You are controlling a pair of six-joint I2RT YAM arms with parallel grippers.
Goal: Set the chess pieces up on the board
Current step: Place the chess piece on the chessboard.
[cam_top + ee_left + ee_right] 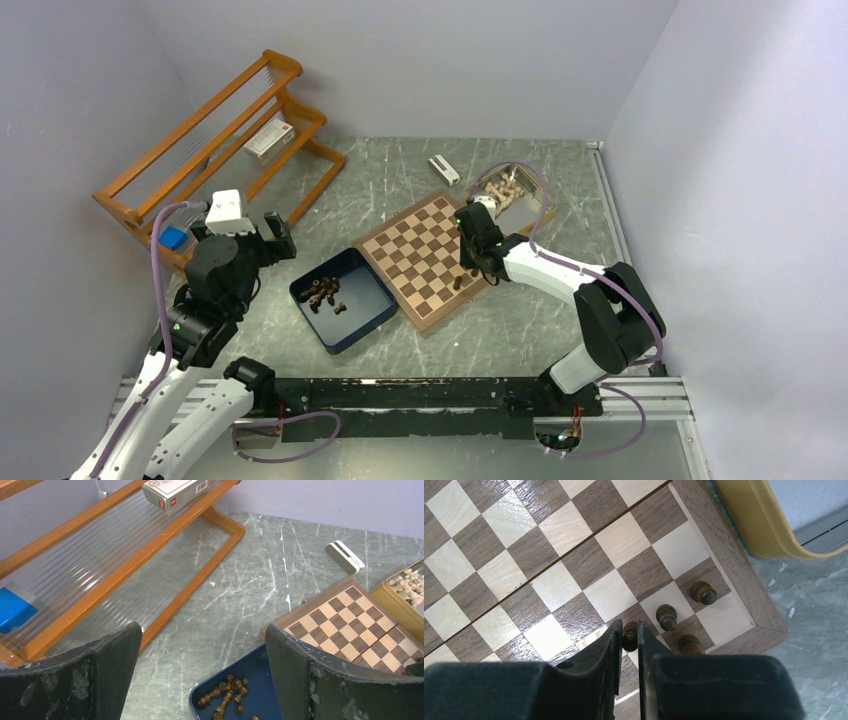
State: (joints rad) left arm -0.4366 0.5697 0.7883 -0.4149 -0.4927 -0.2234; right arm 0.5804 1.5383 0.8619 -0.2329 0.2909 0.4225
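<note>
Now the right hand pinches a dark piece on the board

The right hand is closed almost fully, its two fingers clamped on one dark chess piece over the right corner of the board. Three more dark pieces stand just beside it on the corner squares, one of them next to the wooden border. The board lies turned at an angle in the middle of the counter. Just beside its near left edge sits a dark blue box, with more dark chess pieces lying loose inside. The left hand hangs to the left of the box and well apart from the board, its jaws spread wide and holding nothing. Past the board's right corner, on the far side, a yellow tray holds pale pieces. A wooden rack stands at the far left of the counter.
</note>
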